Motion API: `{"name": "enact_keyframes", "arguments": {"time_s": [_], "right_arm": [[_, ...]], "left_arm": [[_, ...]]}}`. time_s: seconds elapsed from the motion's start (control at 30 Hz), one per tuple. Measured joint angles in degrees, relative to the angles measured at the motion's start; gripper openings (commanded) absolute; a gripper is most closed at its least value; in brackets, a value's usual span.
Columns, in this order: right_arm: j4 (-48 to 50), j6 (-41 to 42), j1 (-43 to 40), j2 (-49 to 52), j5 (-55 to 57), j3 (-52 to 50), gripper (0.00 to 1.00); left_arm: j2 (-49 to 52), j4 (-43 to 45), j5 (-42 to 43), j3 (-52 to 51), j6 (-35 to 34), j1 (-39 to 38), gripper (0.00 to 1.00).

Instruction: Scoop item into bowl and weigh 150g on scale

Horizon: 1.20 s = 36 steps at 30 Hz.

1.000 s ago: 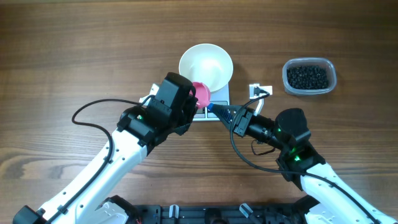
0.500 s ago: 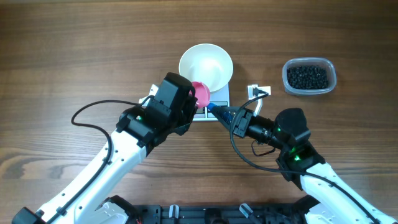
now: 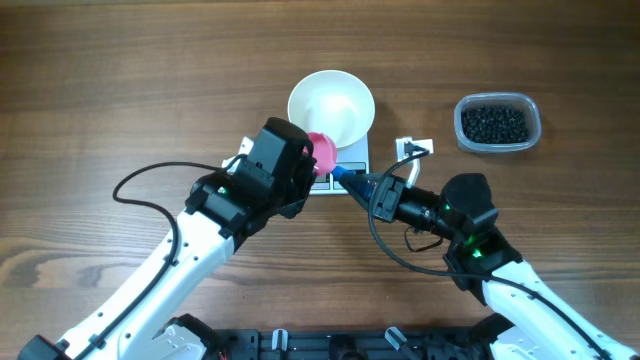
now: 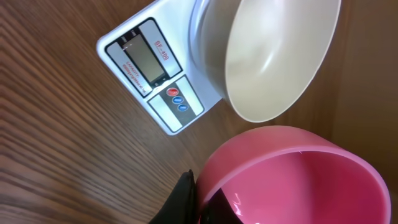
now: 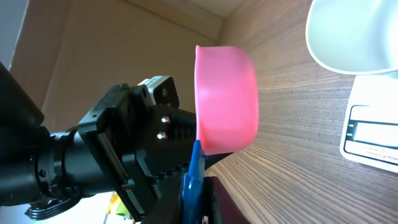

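Right wrist view: pink scoop [image 5: 227,99], probably light and stiff, blue handle [image 5: 192,177] seemingly pinched between right gripper's [image 5: 199,202] jaws. Left gripper [image 4: 194,205] clamps its rim.

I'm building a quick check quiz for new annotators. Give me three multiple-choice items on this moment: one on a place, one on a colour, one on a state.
1. Where does the white bowl stand?
A. on the scale
B. straight on the wood
C. stacked on another bowl

2. What colour is the scoop?
A. green
B. pink
C. yellow

3. What is in the white bowl?
A. a full heap of beans
B. a thin layer of beans
C. nothing

Answers:
1 A: the bowl sits on the scale's platform, above the display.
2 B: the scoop's cup is plainly pink in every view.
3 C: the bowl's inside is bare white. The black beans lie in the clear tub.
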Motion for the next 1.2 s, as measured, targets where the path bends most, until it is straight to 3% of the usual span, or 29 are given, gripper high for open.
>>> {"name": "enact_keyframes", "arguments": {"time_s": [0.27,0.53,1.2], "right_arm": [[-0.3,0.0,0.0,0.2,0.0,0.0,0.04],[-0.4,0.2,0.1,0.3,0.0,0.0,0.13],[0.1,1.3,0.2,0.3,0.6,0.0,0.17]], "left_arm": [[-0.1,-0.5,-0.1,0.1,-0.3,0.0,0.04],[-0.1,-1.0,-0.2,0.1,-0.5,0.0,0.04],[-0.1,-2.5,-0.2,0.1,-0.9,0.0,0.04]]}}
